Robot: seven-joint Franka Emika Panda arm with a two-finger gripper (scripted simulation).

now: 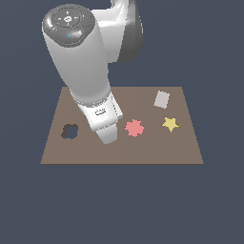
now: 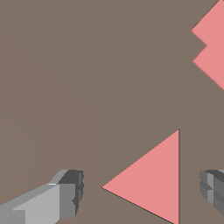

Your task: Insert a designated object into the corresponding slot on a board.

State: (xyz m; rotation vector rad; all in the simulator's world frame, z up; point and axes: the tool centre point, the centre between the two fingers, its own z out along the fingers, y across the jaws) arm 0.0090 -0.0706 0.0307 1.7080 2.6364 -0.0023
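Note:
The brown board (image 1: 181, 147) lies flat under the arm. In the wrist view the small red triangle piece (image 2: 153, 183) lies flat on the board (image 2: 65, 87), pointing sideways. My gripper (image 2: 141, 187) is open and low over it, with one finger (image 2: 70, 192) on each side and neither touching it. In the exterior view the arm's hand (image 1: 106, 128) hides the triangle piece and the fingers. The dark triangular slot shows in neither view.
The pink-red gear-shaped piece (image 1: 135, 127) lies just to the exterior view's right of the hand, and its edge shows in the wrist view (image 2: 212, 43). A yellow star (image 1: 170, 124), a grey rectangle (image 1: 162, 99) and a dark cloud-shaped cutout (image 1: 70, 131) are on the board.

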